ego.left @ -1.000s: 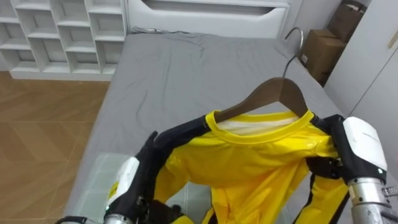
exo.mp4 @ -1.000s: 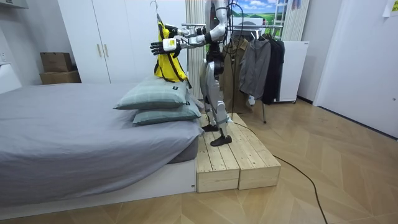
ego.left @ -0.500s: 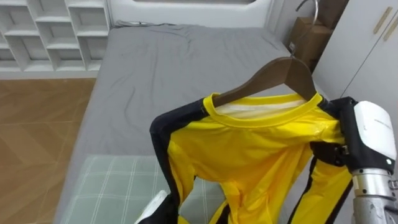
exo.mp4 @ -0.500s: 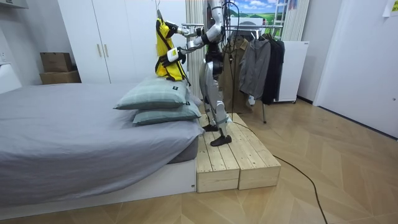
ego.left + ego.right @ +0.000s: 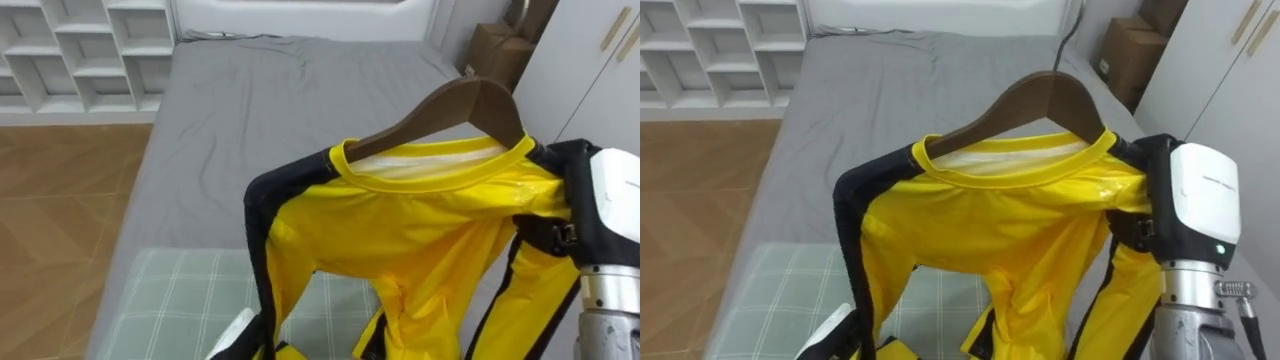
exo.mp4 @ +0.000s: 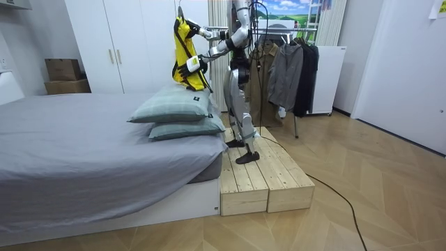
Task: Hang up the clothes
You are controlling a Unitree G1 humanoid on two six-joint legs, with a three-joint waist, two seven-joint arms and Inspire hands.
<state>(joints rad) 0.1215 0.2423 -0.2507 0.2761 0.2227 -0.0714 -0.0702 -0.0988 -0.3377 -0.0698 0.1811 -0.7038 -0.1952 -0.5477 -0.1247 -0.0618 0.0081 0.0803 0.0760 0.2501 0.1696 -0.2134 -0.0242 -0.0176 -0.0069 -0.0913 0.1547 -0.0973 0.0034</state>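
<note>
Looking through the left eye, I see the glossy yellow shirt, black-trimmed, draped on a wooden hanger above the bed. My right hand is at its shoulder; I cannot tell its grip. In the room view the shirt hangs high over the pillows, with my left hand low against it, grip unclear.

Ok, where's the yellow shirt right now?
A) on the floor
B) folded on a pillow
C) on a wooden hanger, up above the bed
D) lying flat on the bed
C: the yellow shirt sits on the wooden hanger, up above the grey bed, with the right hand at its shoulder.
</note>
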